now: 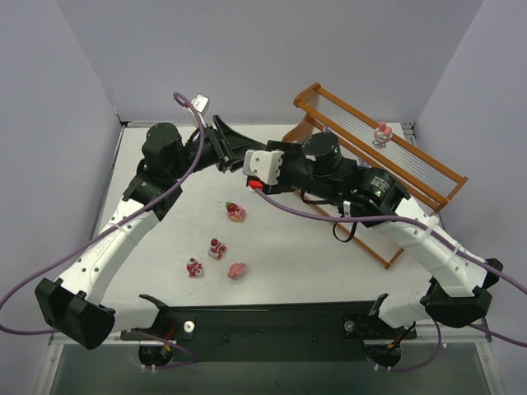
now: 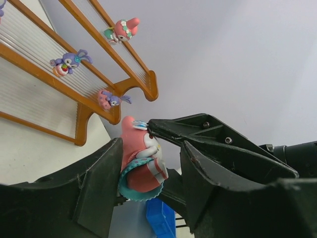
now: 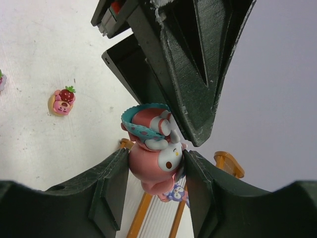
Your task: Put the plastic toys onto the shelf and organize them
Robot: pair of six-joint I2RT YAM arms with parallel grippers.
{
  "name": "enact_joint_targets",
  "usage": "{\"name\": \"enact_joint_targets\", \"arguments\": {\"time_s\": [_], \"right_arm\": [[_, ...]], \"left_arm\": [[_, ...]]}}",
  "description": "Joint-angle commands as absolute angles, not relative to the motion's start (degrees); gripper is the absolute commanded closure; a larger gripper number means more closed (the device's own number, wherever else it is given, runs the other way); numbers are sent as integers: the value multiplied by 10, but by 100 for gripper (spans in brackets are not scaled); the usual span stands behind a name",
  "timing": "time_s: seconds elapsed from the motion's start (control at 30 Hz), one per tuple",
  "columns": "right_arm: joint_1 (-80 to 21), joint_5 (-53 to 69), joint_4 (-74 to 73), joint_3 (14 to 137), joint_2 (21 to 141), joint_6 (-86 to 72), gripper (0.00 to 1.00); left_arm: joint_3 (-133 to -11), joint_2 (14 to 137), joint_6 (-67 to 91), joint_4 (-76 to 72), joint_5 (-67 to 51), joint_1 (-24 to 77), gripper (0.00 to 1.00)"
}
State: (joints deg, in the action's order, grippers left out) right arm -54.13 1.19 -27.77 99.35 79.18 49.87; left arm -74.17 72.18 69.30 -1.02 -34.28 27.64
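Note:
A pink figurine [image 2: 141,163] with a teal frilled skirt hangs in the air between both grippers, which meet over the back of the table. My right gripper [image 3: 154,166] is shut on its round head [image 3: 158,163], with both pads touching. My left gripper [image 2: 151,153] stands open around its body: one finger touches it and a gap shows at the other finger [image 2: 198,168]. In the top view the left gripper [image 1: 229,150] and right gripper [image 1: 249,167] hide this toy. The orange-brown shelf [image 1: 428,164] stands at the back right and holds at least four toys [image 2: 121,29], [image 2: 69,62], [image 2: 109,99].
Several small toys lie on the white table: one [image 1: 236,211] mid-table and three [image 1: 217,248], [image 1: 194,267], [image 1: 237,271] nearer the front. The right arm stretches across the shelf's low front tier [image 1: 370,243]. Purple cables trail from both wrists.

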Motion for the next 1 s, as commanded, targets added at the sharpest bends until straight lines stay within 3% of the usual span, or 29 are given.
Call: {"name": "enact_joint_targets", "arguments": {"time_s": [0.0,0.07,0.17,0.6,0.73,0.97], "right_arm": [[-546,-30,-215,985,769,513,100],[-547,-33,-210,980,766,513,100],[-546,-35,-207,977,760,513,100],[-558,-27,-211,971,753,515,100],[-558,-31,-214,968,755,519,100],[-558,-25,-218,967,754,519,100]], "left_arm": [[-751,693,674,18,-353,281,36],[-751,689,667,35,-351,281,26],[-757,686,650,61,-345,281,22],[-752,683,650,56,-338,281,28],[-751,674,654,44,-338,281,18],[-744,675,666,19,-338,282,13]]}}
